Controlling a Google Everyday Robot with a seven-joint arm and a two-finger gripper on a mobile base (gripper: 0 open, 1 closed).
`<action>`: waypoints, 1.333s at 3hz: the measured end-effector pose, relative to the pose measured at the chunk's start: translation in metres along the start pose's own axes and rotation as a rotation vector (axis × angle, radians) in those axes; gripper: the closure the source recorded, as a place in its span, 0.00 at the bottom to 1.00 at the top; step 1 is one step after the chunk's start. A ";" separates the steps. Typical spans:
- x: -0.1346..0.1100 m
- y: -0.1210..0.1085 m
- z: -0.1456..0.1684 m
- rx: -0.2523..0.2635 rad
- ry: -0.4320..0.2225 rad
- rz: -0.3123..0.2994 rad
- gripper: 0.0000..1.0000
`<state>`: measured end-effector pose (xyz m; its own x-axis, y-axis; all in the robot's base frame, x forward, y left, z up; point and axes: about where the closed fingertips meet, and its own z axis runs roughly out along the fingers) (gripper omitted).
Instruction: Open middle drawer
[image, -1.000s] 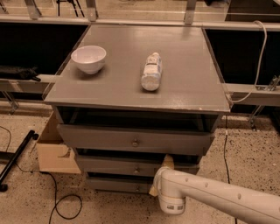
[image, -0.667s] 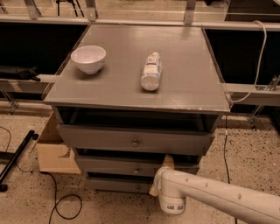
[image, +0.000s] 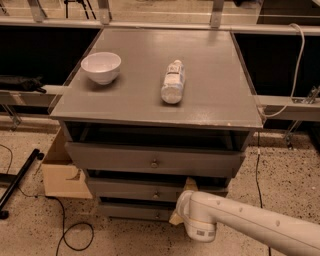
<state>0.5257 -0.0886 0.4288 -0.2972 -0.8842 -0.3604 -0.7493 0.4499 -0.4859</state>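
Grey middle drawer (image: 127, 188), right end just beside the gripper (image: 181, 201).

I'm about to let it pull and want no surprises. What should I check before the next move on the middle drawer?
1. Middle drawer shut, its knob in plain sight: ok.
2. Gripper lined up on the knob: not ok; it sits to the knob's right, at the drawer front.
3. Gripper holding the knob: not ok; the knob is uncovered.
4. Cardboard box out of the drawer's path: ok; it stands left of the cabinet.
5. Bowl and lying bottle back from the top's front edge: ok.
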 end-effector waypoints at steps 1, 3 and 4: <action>-0.003 0.005 0.001 -0.021 -0.048 -0.033 0.00; -0.007 -0.001 0.005 0.000 -0.028 -0.035 0.00; -0.014 -0.014 0.011 0.036 -0.003 -0.053 0.00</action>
<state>0.5467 -0.0816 0.4324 -0.2553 -0.9066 -0.3359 -0.7423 0.4064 -0.5327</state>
